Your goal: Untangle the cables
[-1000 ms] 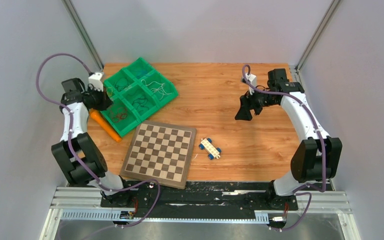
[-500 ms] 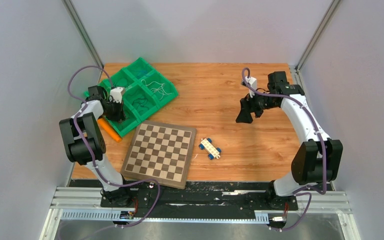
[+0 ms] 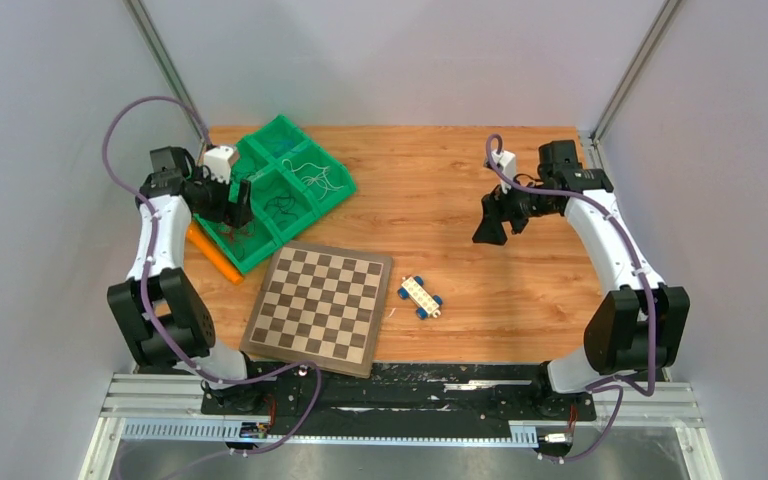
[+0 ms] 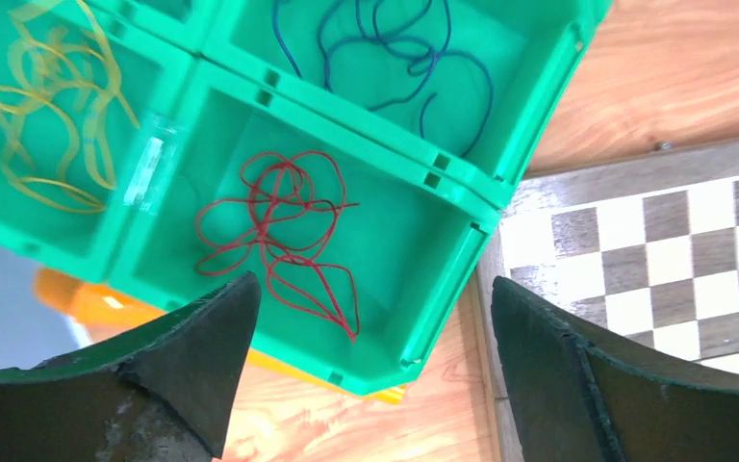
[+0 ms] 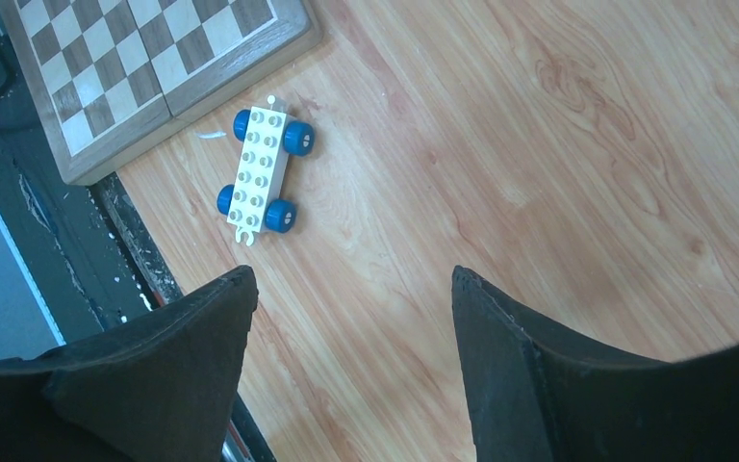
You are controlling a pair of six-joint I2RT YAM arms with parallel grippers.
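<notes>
The cables lie sorted in a green compartment tray (image 3: 344, 196) at the table's back left. In the left wrist view, a red cable (image 4: 284, 231) sits loosely coiled in the nearest compartment. A blue one (image 4: 394, 48) and a yellow one (image 4: 38, 106) lie in neighbouring compartments. From above, a white cable (image 3: 318, 178) shows in the far right compartment. My left gripper (image 3: 241, 206) hangs open above the tray's near corner (image 4: 370, 289), holding nothing. My right gripper (image 3: 490, 228) is open and empty over bare wood (image 5: 351, 289) on the right.
A chessboard (image 3: 320, 305) lies just in front of the tray, touching its corner. A white toy car with blue wheels (image 3: 420, 296) sits right of the board. An orange object (image 3: 215, 255) lies under the tray's left edge.
The left arm shifted slightly above the tray's left compartments, and its gripper went from shut to open. The right arm barely moved.
</notes>
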